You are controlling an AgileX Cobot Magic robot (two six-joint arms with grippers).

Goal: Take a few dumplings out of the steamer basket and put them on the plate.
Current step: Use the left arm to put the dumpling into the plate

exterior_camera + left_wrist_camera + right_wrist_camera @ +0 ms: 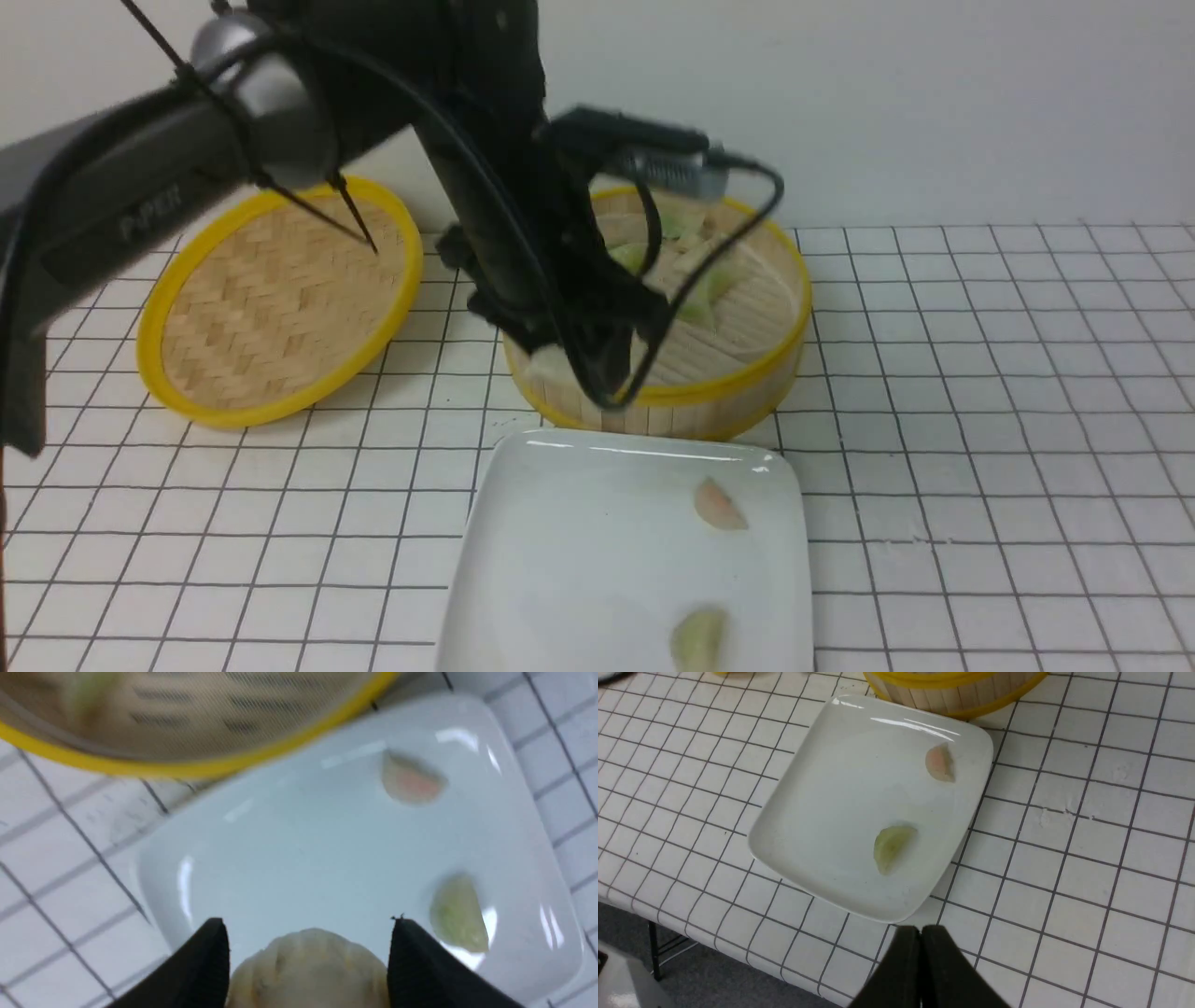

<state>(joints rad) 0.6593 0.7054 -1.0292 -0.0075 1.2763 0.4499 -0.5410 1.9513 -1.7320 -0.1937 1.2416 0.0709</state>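
Yellow-rimmed bamboo, the steamer basket [747, 373] stands on the gridded worktop [980, 420] with pale green dumplings [695, 303] inside and its woven lid [280, 299] at its 9 o'clock. The white plate [579, 560] lies at the basket's 6 o'clock. It carries a pink dumpling [719, 505] at 2 o'clock and a green dumpling [698, 639] at 5 o'clock. The left end effector [597, 378] hangs over the basket's near rim.

Left wrist view: the left end effector [308, 926] grips a cream dumpling [308, 970] between its black fingers [201, 966], above the plate [303, 849].

Right wrist view: the right end effector [921, 933], jaws pressed together and empty, hovers over the worktop beside the plate [840, 788]
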